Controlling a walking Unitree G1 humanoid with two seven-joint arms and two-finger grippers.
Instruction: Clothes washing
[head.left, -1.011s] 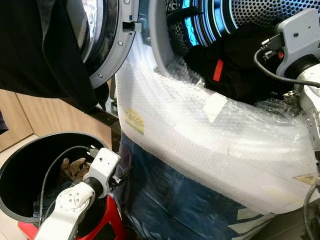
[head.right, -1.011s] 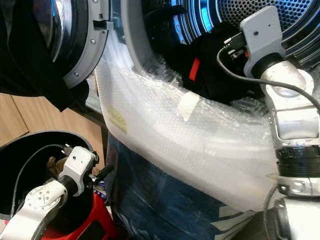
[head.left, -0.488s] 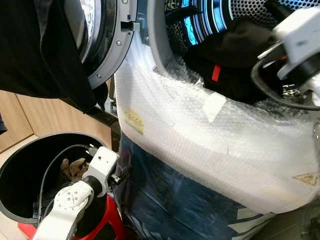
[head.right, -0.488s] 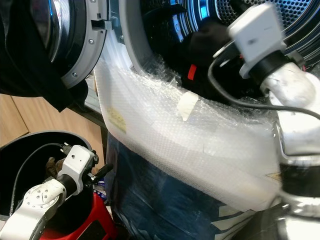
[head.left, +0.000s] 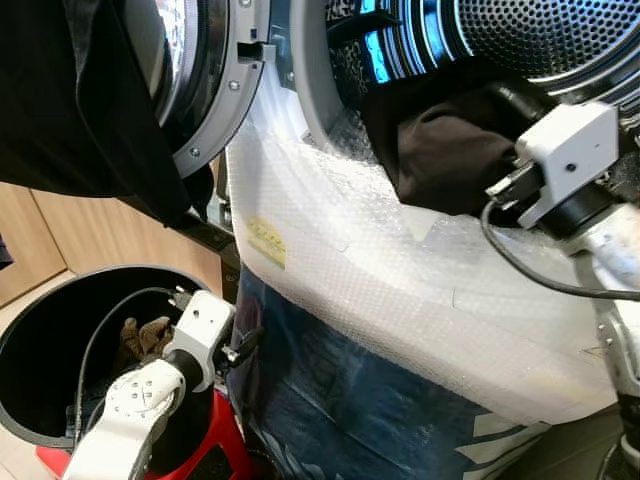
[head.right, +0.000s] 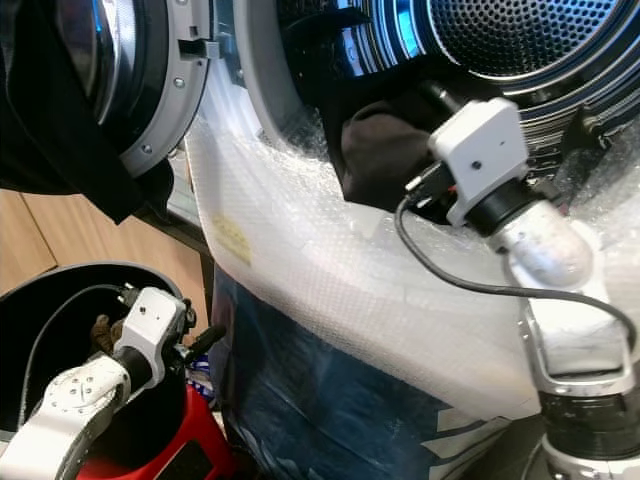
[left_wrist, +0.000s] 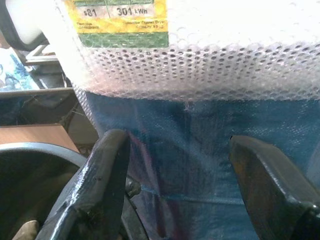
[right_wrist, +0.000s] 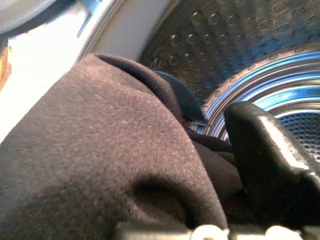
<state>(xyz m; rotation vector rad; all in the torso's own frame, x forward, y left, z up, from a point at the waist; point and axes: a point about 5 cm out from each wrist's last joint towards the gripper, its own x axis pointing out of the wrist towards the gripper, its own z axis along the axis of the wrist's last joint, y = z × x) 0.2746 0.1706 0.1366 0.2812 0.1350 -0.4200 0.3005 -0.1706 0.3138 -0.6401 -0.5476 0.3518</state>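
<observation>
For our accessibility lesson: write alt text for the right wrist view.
A dark brown garment bunches in the foreground against one glossy black finger of the right gripper. Behind it curves the washing machine's perforated metal drum, lit blue along its ridges.

Dark bunched garment (head.left: 445, 150) lies at the drum's (head.left: 545, 40) mouth.

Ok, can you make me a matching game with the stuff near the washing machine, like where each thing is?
Things:
1. dark garment
2. black bin
3. bubble wrap
4. left gripper

Places:
A. covering the washer's front below the opening
B. at the drum's mouth, by the right gripper
C. open, beside the bin, facing the blue sheet
D. on the floor, lower left

Pairs: 1-B, 2-D, 3-A, 4-C
</observation>
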